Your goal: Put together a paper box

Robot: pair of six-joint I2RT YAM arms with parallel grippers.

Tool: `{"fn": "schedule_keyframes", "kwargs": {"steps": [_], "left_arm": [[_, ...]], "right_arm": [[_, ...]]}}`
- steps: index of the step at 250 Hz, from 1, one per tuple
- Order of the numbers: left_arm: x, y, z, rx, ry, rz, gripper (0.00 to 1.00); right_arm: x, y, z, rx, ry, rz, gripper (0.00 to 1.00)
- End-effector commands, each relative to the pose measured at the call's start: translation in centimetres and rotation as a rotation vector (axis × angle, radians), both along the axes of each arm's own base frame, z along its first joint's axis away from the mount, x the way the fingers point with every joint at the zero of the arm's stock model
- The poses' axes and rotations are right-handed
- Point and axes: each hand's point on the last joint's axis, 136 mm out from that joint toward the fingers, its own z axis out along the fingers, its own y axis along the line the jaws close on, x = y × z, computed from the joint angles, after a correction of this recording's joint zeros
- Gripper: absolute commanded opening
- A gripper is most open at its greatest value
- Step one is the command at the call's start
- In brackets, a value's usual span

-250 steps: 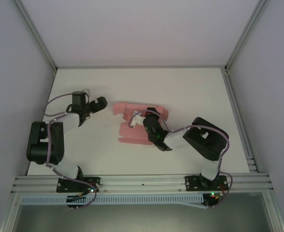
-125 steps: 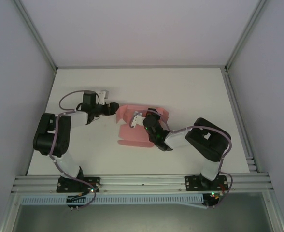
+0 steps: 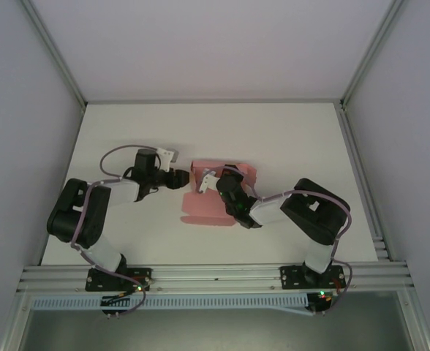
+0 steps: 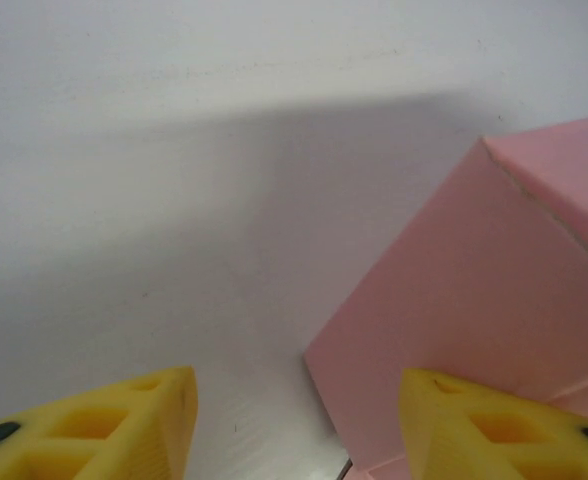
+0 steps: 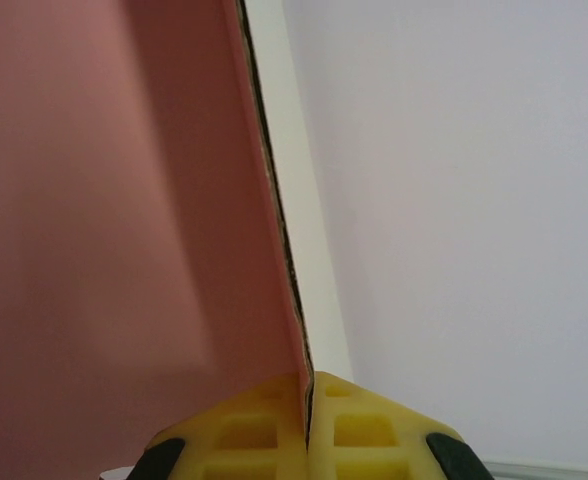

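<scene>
The paper box (image 3: 208,208) is pink card lying partly folded at the middle of the white table (image 3: 295,139). My right gripper (image 3: 219,178) is over its far part, shut on the edge of an upright pink panel (image 5: 124,200), which is pinched between the yellow fingertips (image 5: 359,420). My left gripper (image 3: 185,178) is at the box's left side. Its yellow fingers (image 4: 124,430) stand apart. A raised pink wall (image 4: 474,290) lies against the right finger, and the wall's lower corner reaches into the gap.
Metal frame posts and pale walls close the table in on the left, right and back. The aluminium rail (image 3: 215,276) that carries both arm bases runs along the near edge. Bare table lies beyond and to both sides of the box.
The left arm swung right to the box and its jaws narrowed. The box's left flap, flat before, now stands up and the card's left edge sits further right. The right gripper kept its hold.
</scene>
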Motion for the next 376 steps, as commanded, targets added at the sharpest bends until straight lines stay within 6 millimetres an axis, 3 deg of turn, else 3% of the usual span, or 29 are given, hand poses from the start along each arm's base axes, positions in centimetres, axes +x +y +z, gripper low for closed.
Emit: {"fn": "schedule_keyframes", "kwargs": {"steps": [1,49,119,158,184,204,231,275,302,319,355,376], "left_arm": [[-1.2,-0.8,0.8,-0.008,-0.065,-0.054,0.55],[-2.6,-1.7,2.0,0.003,-0.135,-0.116,0.53],[-1.0,-3.2,2.3,0.026,-0.162,-0.146,0.56],[-0.8,-4.3,2.2,0.052,-0.18,-0.176,0.66],[0.0,-3.9,1.8,0.085,-0.189,-0.126,0.61],[0.8,-3.5,1.6,0.106,-0.203,-0.069,0.49],[1.7,-3.0,1.6,0.165,-0.258,0.013,0.53],[1.8,-4.1,2.1,0.196,-0.354,0.021,0.49],[2.5,-4.0,1.5,0.235,-0.345,0.059,0.32],[2.7,-3.4,1.1,0.294,-0.358,0.105,0.28],[2.5,-1.2,-0.3,0.416,-0.367,0.227,0.0],[2.5,0.5,-1.0,0.484,-0.365,0.311,0.0]], "right_arm": [[0.0,-0.2,0.5,0.03,0.005,-0.011,0.0],[0.0,-0.3,0.4,0.022,0.011,-0.012,0.0],[-0.3,-0.4,0.2,0.027,0.031,-0.002,0.0],[-0.4,-0.2,-0.3,0.028,0.054,0.007,0.0],[-0.6,-0.2,-0.5,0.028,0.065,0.012,0.0],[-0.7,-0.2,-0.8,0.027,0.084,0.017,0.0],[-1.0,-0.1,-0.8,0.047,0.101,0.025,0.0],[-1.6,0.4,-1.4,0.066,0.165,0.054,0.0],[-1.7,0.3,-1.6,0.061,0.175,0.048,0.0],[-1.6,0.1,-1.5,0.063,0.169,0.036,0.0],[-1.1,-0.6,-1.4,0.051,0.151,-0.011,0.0],[-0.9,-1.2,-1.5,0.048,0.143,-0.039,0.0]]}}
